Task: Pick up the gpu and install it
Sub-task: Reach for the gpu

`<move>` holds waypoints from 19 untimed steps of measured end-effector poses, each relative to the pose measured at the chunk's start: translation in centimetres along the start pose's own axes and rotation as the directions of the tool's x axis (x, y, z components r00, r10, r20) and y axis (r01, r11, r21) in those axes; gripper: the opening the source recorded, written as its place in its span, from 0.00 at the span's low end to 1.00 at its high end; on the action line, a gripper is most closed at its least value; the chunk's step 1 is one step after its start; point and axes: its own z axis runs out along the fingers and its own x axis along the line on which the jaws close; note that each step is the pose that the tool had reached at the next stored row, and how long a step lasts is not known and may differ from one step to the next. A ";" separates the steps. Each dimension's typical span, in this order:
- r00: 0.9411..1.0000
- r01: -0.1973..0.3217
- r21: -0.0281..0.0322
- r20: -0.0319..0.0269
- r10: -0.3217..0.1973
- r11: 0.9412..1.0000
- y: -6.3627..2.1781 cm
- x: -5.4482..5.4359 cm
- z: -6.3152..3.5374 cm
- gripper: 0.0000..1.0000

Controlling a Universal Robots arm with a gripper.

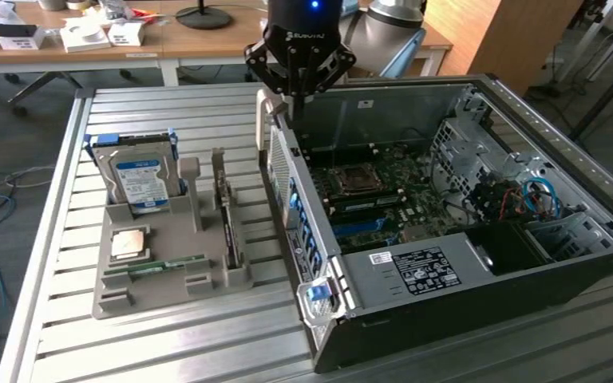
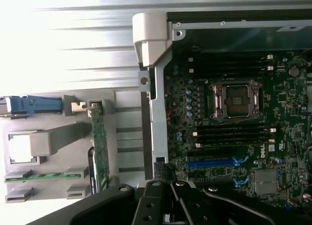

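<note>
1. Your gripper (image 1: 298, 106) hangs above the back edge of the open computer case (image 1: 477, 319), on the side nearest the parts holder (image 1: 184, 227). Its fingers look drawn together and hold nothing.
2. The gpu (image 1: 227, 215) stands on its long edge in a slot of the grey parts holder, on the side closest to the case. It is well apart from your gripper and nothing grips it.
3. In the wrist view the gpu (image 2: 100, 147) appears as a thin green strip seen edge-on, with the black links of the gripper (image 2: 165, 178) in the foreground.
4. The holder sits on the slatted metal table (image 1: 125, 104), to the exterior view's left of the case. It also carries a hard drive (image 1: 140, 182) with a blue and white label standing upright, a square processor chip (image 1: 128, 242) lying flat, and a narrow green memory stick (image 1: 157, 264) lying near the chip.
5. The case lies on its side with its panel off, so the motherboard (image 1: 381, 199) faces up. The processor socket (image 2: 235, 100) sits near the board's middle, and a blue expansion slot (image 2: 212, 162) runs across the board a little way from it.
</note>
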 end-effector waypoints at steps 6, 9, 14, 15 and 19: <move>1.000 0.000 0.000 0.000 0.000 1.000 -0.06 0.8 -0.02 0.11; 1.000 0.000 0.000 0.000 0.000 1.000 -0.09 1.3 -0.03 0.11; 1.000 0.000 0.000 0.000 0.000 1.000 -0.16 2.1 -0.06 0.11; 1.000 0.000 0.000 0.000 0.000 1.000 -0.17 2.3 -0.06 0.11; 1.000 0.000 0.000 0.000 0.000 1.000 -0.21 2.9 -0.07 0.11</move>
